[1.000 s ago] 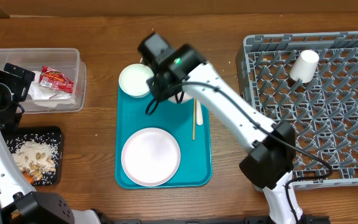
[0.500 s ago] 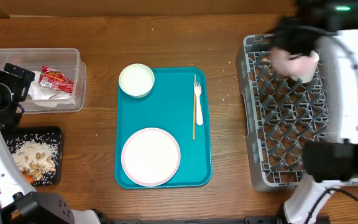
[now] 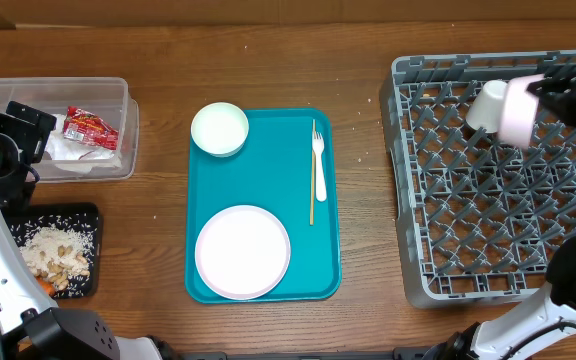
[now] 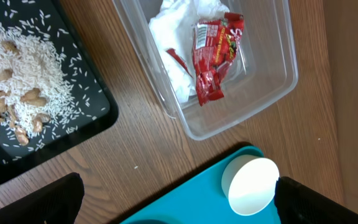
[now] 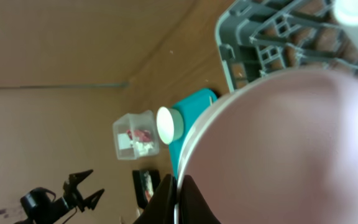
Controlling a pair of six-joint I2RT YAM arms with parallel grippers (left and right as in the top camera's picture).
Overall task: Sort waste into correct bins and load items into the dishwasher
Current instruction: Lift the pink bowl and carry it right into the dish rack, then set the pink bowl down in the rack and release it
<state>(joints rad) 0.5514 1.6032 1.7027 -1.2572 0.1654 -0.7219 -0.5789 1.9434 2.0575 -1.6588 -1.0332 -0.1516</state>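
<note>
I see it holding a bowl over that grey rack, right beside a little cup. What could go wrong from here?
1. The right hand pinches the bowl only by its rim, tilted on edge. It might slip, or land askew on the pegs of the rack.
2. The bowl hangs very close to the cup, so lowering it could knock the cup over.

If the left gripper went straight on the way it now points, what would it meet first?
Probably the edge of the clear plastic box, or the table just beside it; depth is unclear.
</note>
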